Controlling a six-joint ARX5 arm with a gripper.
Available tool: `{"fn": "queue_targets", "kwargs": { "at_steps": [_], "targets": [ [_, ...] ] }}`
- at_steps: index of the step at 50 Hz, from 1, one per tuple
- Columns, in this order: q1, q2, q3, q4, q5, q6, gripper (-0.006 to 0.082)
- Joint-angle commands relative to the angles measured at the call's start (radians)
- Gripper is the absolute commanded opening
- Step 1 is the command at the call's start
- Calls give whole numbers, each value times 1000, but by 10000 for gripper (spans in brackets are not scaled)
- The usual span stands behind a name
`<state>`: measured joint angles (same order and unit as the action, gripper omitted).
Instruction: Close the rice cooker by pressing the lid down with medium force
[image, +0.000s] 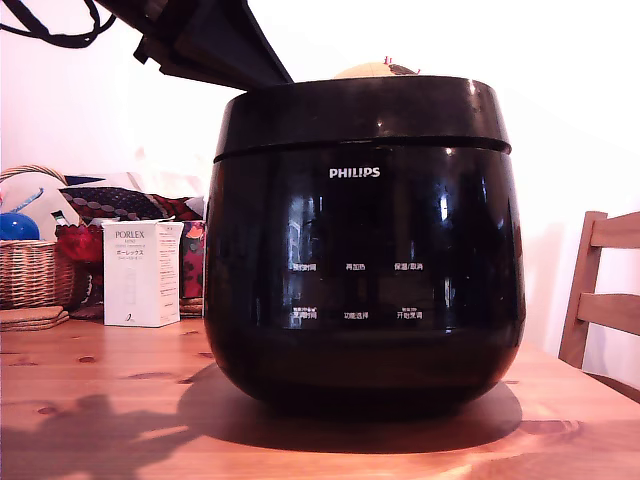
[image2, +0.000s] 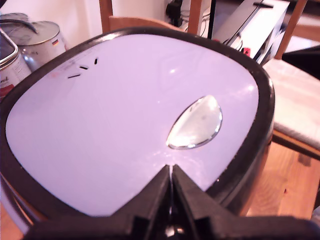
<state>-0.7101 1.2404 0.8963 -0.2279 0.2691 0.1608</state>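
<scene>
The rice cooker (image: 365, 270), glossy black with a white PHILIPS logo, stands in the middle of the wooden table. The lid (image: 360, 110) lies level on the body, with only a thin seam between them. Seen from the wrist, the lid (image2: 125, 115) has a shiny top that reflects pale light, with a silver oval inset (image2: 196, 124). My gripper (image2: 171, 171) is shut with nothing in it, and its tips rest at the near edge of the lid top. In the exterior view, the gripper (image: 272, 72) comes down from the upper left onto the lid's rear edge.
A white box (image: 141, 272) and a wicker basket (image: 30, 268) stand at the exterior view's left, behind the cooker. A wooden chair (image: 603, 300) is at its right. The wrist view shows metal tins (image2: 37, 40) and a chair seat (image2: 295, 100) beside the cooker.
</scene>
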Motion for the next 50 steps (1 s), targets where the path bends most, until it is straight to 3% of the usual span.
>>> {"fn": "queue_targets", "kwargs": {
  "at_steps": [1,25,50],
  "targets": [
    [-16,108,-150,-115,-25,4,-14],
    [-38,108,-201,-68,-51,-4,-14],
    [-33,43,-185,101,-50,-86,-14]
  ]
}}
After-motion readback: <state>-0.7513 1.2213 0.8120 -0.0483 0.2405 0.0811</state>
